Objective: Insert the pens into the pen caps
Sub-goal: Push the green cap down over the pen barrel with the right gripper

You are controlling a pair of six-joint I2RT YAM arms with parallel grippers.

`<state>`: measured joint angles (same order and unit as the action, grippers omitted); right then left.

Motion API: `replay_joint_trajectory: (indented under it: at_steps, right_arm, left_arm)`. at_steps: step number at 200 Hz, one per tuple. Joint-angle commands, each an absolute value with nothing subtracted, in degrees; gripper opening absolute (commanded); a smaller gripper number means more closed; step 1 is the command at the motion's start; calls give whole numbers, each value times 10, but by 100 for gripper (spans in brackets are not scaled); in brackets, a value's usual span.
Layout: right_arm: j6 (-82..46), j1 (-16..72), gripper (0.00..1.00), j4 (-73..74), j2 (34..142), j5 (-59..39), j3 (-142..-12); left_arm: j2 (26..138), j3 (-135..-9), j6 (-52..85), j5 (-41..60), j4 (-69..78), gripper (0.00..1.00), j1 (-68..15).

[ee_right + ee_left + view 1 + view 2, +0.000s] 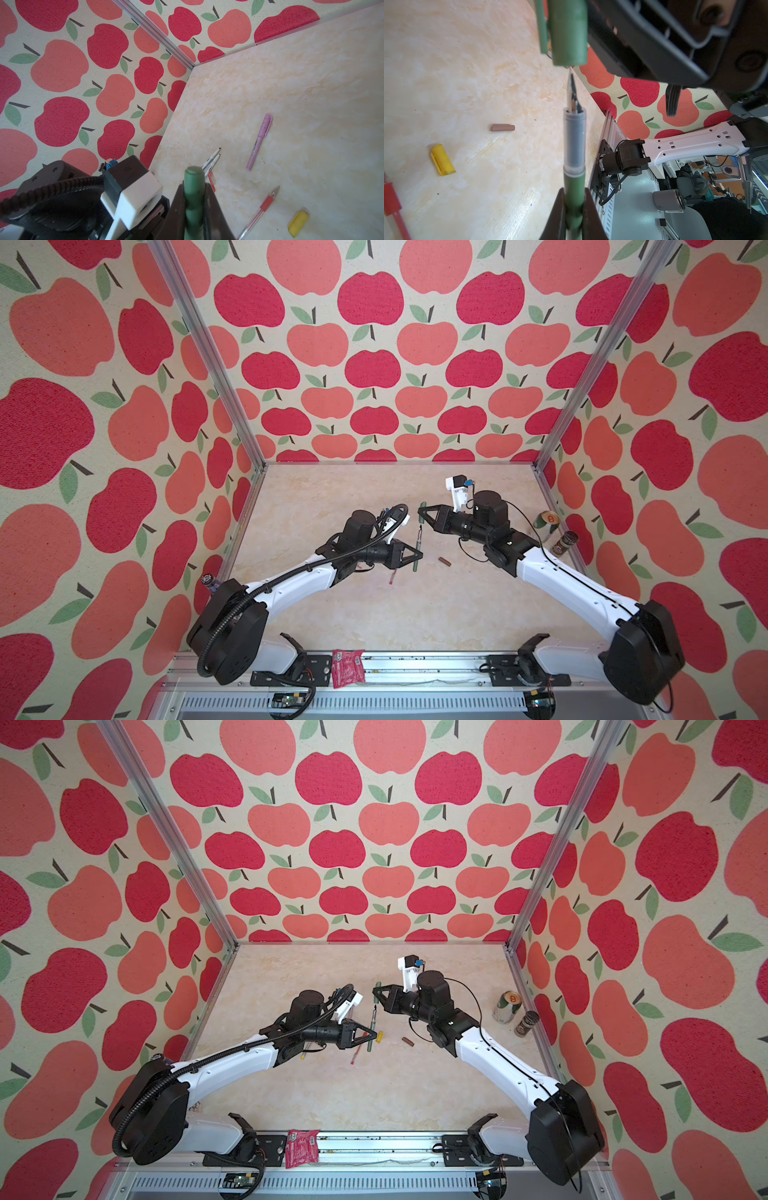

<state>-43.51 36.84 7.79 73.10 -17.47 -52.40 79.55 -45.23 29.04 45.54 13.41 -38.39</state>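
My left gripper (574,216) is shut on the barrel of the dark green pen (574,187), which is lifted off the table in both top views (418,543) (372,1021). Its bare nib points at the open end of the dark green cap (569,31), with a small gap between them. My right gripper (194,207) is shut on that cap (194,187). On the table lie a brown cap (503,127), a yellow cap (442,159), a red pen (264,207), a red cap (212,180), two white pens (212,161) and a lilac pen (259,141) with its cap on.
A tin can (547,524) and a dark jar (565,542) stand at the table's right edge. A red packet (348,668) lies on the front rail. A bottle top (208,583) shows by the left arm's base. Apple-print walls close three sides.
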Motion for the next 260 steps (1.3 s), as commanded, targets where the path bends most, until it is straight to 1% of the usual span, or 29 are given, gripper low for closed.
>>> replay_joint_trajectory:
  at_steps: [1,91,186,260]
  right_arm:
    - [-419,364,0,65,735,-171,-544]
    - [-431,376,0,66,725,-180,-533]
    - [-439,390,0,58,693,-164,-500]
    - [-453,406,0,69,690,-162,-481]
  left_arm:
    - [788,-448,285,463,156,6,-386]
    - [784,-444,287,453,159,6,-383]
    - [777,-439,289,443,162,6,-377]
    - [774,-440,290,439,163,6,-375]
